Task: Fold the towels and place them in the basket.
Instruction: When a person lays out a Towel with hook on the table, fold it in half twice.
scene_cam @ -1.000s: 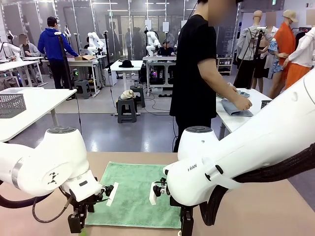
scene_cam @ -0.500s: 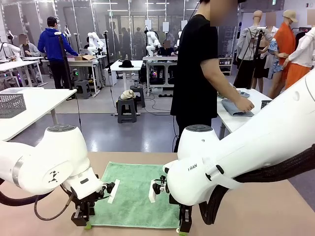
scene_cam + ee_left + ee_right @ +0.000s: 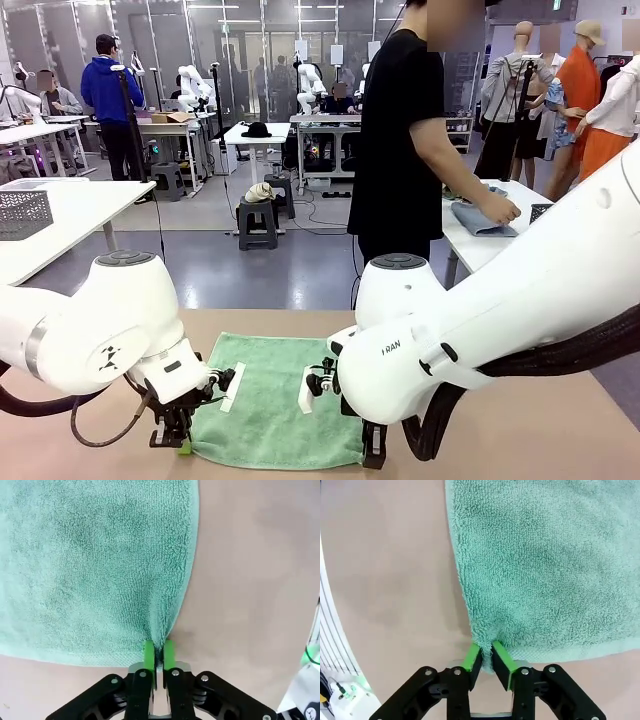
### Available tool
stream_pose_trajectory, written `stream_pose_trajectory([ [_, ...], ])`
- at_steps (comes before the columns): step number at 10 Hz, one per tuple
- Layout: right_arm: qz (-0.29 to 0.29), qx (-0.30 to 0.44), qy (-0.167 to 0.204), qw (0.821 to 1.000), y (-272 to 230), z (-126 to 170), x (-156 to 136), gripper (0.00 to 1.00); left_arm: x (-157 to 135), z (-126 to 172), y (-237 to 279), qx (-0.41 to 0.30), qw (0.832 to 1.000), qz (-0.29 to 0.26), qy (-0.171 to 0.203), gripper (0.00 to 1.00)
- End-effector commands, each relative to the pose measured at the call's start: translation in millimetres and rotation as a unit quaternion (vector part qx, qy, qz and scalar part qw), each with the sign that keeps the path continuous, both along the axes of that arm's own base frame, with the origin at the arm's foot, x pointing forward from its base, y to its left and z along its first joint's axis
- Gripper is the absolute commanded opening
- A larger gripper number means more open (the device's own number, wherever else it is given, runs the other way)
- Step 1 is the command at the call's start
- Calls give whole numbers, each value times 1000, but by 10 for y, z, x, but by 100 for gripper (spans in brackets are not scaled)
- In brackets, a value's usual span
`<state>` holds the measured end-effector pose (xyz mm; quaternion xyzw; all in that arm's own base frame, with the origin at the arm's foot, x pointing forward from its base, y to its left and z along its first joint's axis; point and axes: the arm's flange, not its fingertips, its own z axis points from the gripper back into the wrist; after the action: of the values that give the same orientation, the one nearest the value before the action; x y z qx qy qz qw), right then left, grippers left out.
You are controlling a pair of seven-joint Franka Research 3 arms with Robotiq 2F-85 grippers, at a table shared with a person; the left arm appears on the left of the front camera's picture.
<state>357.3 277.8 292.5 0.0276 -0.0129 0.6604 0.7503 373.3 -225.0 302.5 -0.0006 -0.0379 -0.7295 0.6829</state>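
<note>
A mint green towel (image 3: 275,395) lies flat on the tan table (image 3: 520,430) between my two arms. My left gripper (image 3: 178,440) is shut on the towel's near left corner; in the left wrist view the green pads (image 3: 148,653) pinch a bunched fold of the towel (image 3: 95,565). Over at the near right corner my right gripper (image 3: 370,455) is shut on the cloth too, and the right wrist view has its pads (image 3: 501,660) squeezing the towel's (image 3: 550,565) edge. The basket is in view at the left. A person stands at a side table pressing on a grey-blue towel (image 3: 480,218).
The person (image 3: 400,140) stands just beyond the table's far edge, turned to the right-hand side table (image 3: 500,235). A pale lattice basket (image 3: 22,212) sits on a white table at the left. Bare tan tabletop lies on both sides of the towel.
Both grippers stayed at the towel's near corners and went from open to shut on the cloth. The near edge has bunched and lifted slightly.
</note>
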Motion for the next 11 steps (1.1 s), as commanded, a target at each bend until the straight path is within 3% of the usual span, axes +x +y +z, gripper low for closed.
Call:
stream_pose_trajectory([
  [1,0,-17,-1,1000,30,-60,-19,0,-31,-76,10,2,1000,-12,3,0],
  [4,9,-5,1,1000,58,48,-56,0,-93,11,4,-4,1000,-14,-3,0],
  [8,17,-15,-10,1000,129,551,-126,1,-235,453,-92,13,999,4,-30,0],
  [11,25,-29,-16,999,195,785,-130,1,-280,612,-132,22,999,0,-40,0],
])
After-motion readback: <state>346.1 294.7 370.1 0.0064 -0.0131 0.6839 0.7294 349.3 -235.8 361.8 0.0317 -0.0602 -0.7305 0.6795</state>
